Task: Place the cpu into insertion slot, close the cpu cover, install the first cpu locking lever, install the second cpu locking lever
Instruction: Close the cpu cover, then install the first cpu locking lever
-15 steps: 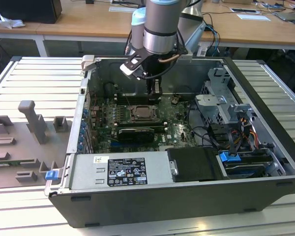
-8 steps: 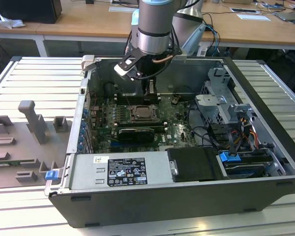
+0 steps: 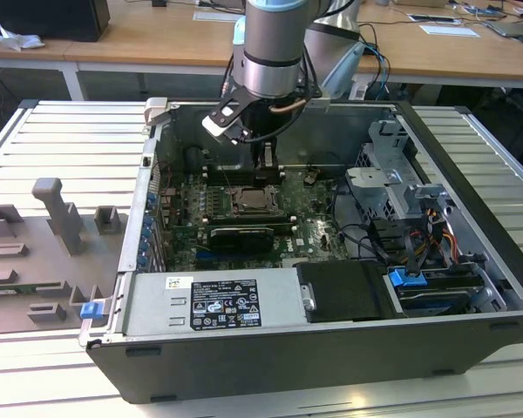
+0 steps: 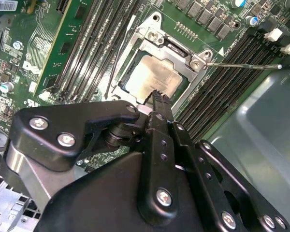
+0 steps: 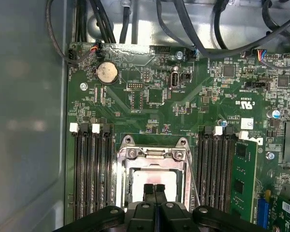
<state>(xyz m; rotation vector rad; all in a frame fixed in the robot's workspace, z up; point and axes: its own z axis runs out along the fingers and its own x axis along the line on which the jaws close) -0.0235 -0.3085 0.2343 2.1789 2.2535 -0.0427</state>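
Over the cpu cover (image 5: 152,164), gripper (image 5: 154,188) clenched on nothing, cpu (image 5: 139,182) partly out of sight behind it.

Exterior view: high, angled down into open dark-grey metal computer case (image 3: 288,370), mid-distance. Both wrist views: close above green circuit board (image 5: 183,108) (image 4: 19,72), sharing square metal-rimmed insertion slot (image 5: 154,153) (image 4: 176,50).

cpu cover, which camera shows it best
The second wrist view: the cpu cover is close, with most of its frame around the cpu visible. In the first wrist view the fingers hide part of it; in the exterior view it is small and distant.
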